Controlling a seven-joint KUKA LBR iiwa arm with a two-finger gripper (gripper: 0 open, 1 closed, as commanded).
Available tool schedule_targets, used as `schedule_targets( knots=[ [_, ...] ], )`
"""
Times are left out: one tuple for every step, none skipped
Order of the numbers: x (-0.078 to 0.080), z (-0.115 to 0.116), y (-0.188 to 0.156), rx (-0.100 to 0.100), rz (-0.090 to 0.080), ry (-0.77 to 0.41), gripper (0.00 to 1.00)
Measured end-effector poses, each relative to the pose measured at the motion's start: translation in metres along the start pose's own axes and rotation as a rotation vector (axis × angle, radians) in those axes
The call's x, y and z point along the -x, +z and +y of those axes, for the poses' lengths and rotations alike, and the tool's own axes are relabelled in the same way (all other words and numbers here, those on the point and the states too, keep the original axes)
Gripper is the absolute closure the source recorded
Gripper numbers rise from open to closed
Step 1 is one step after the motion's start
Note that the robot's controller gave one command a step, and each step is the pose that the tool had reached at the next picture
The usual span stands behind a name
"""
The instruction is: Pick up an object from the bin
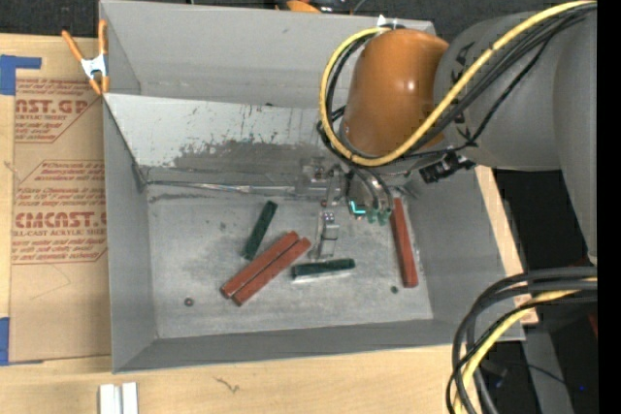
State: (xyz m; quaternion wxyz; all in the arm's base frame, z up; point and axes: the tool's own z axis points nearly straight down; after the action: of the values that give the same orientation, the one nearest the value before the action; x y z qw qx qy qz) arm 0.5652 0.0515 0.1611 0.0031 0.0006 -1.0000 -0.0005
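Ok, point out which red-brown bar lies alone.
The red-brown bar at the right side of the bin, running up the view. The other two bars lie side by side, touching, slanted, left of centre.

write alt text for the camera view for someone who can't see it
A robot arm's hand hangs low over the middle of a grey metal bin, close to a dark green bar. Two red-brown bars and a second green bar lie further left in view, one red-brown bar on the right.
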Motion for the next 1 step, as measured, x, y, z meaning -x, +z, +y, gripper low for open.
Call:
schedule_targets(
  knots=[
    [-0.0110,0.0269,0.0941,0.000,-0.011,-0.054,0.00]
  ],
)
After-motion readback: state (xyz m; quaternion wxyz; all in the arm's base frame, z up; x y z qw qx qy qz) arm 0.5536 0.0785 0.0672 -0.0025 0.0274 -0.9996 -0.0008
